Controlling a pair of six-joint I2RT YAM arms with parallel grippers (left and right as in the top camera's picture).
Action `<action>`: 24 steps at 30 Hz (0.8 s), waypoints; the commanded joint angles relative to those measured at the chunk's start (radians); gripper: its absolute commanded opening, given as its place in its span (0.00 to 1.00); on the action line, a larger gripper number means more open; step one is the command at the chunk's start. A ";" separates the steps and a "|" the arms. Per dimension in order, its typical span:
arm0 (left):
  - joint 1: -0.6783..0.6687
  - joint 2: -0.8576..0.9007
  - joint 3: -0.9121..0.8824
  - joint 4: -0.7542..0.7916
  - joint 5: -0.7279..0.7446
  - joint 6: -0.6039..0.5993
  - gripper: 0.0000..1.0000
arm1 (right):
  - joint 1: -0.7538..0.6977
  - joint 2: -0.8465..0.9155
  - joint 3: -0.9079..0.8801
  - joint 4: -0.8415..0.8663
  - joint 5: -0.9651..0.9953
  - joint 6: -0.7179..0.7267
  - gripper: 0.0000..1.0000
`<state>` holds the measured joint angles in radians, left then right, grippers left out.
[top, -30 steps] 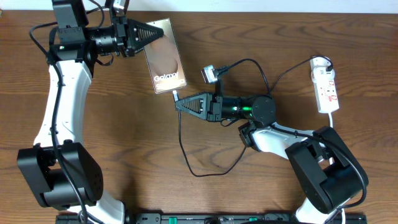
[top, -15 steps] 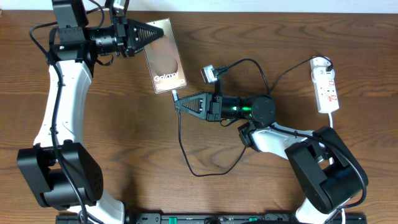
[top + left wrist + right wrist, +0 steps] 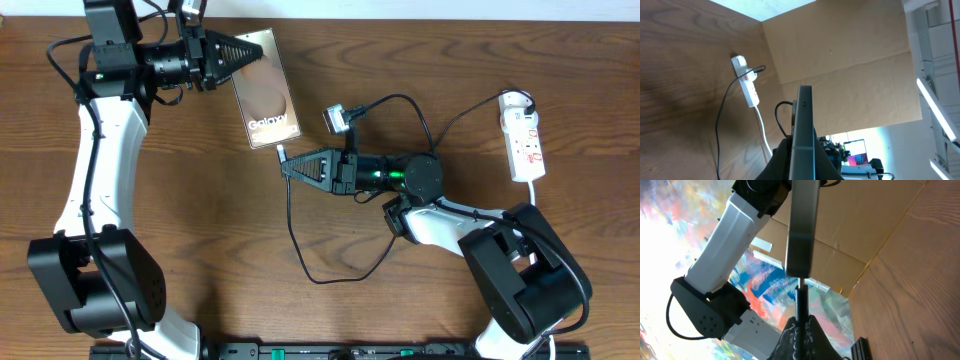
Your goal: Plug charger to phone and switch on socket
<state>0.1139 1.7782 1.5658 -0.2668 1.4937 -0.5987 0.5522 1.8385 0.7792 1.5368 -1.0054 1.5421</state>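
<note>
The phone (image 3: 265,95), dark brownish with white "Galaxy" lettering, is held at its far end by my left gripper (image 3: 243,50), which is shut on it. In the left wrist view the phone's edge (image 3: 803,130) stands between the fingers. My right gripper (image 3: 290,166) is shut on the charger's plug tip (image 3: 283,155), just at the phone's bottom edge. In the right wrist view the plug (image 3: 800,297) touches the phone's end (image 3: 801,230). The black charger cable (image 3: 300,240) loops over the table. The white socket strip (image 3: 525,140) lies at the far right, also in the left wrist view (image 3: 747,82).
A small silvery camera (image 3: 336,120) sits on the right arm. The socket's thick white cord (image 3: 532,190) runs down past the right arm's base (image 3: 520,270). The table's far edge (image 3: 400,20) is behind the phone.
</note>
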 commanded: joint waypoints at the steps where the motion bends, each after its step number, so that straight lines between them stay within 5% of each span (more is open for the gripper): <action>1: -0.004 -0.022 0.016 0.005 0.024 -0.001 0.07 | 0.007 -0.006 0.019 0.039 0.017 0.010 0.01; 24: -0.028 -0.022 0.014 0.004 0.025 0.006 0.07 | -0.014 -0.006 0.019 0.039 0.029 0.010 0.01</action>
<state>0.0895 1.7782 1.5658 -0.2649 1.4857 -0.5983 0.5522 1.8385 0.7792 1.5372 -0.9989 1.5421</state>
